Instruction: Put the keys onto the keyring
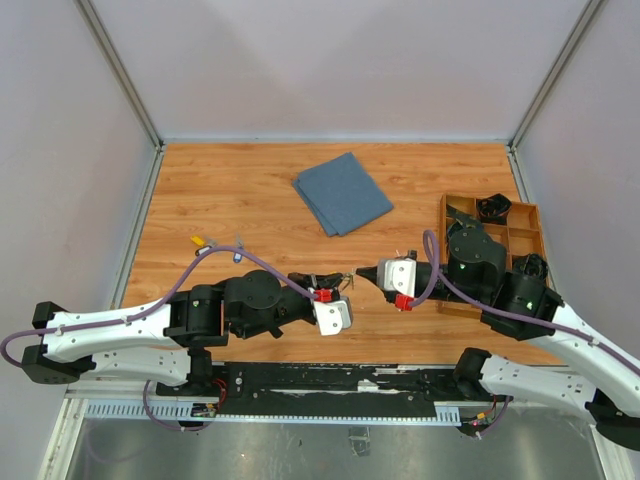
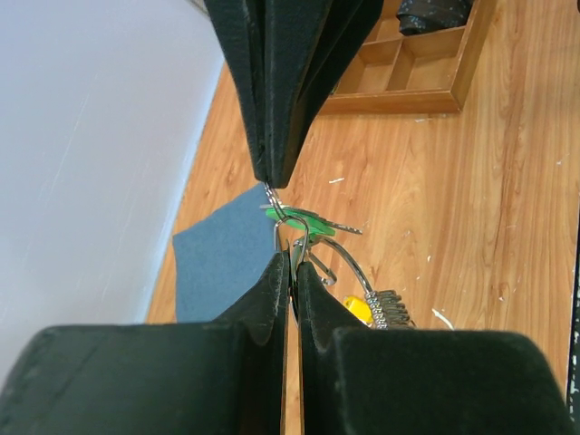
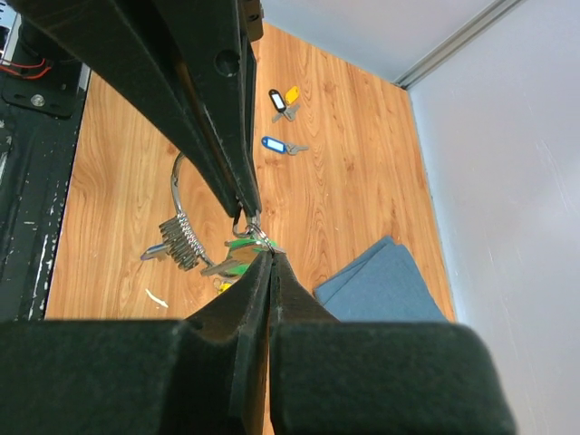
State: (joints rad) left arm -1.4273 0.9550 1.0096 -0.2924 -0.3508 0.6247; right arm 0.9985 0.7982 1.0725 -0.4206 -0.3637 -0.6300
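Observation:
Both grippers meet above the table's middle. My left gripper [image 1: 343, 288] [image 2: 292, 260] is shut on the keyring [image 2: 349, 263], a thin silver wire loop with a short coiled chain bit [image 2: 390, 309] [image 3: 182, 240] hanging from it. My right gripper [image 1: 364, 272] [image 3: 268, 255] is shut on a small wire loop [image 3: 257, 235] at a green-tagged key [image 2: 304, 222] [image 3: 238, 250], right against the left fingertips. A yellow tag [image 2: 357, 308] hangs under the ring. More keys lie on the table at the left: a yellow one [image 1: 200, 241] [image 3: 291, 93], a dark one [image 3: 277, 101] and a blue one [image 1: 237, 251] [image 3: 273, 143].
A folded blue-grey cloth [image 1: 342, 192] [image 3: 390, 281] lies at the back middle. A wooden compartment tray [image 1: 446, 216] [image 2: 399, 93] with dark items sits at the right, partly under the right arm. Grey walls enclose the table on three sides.

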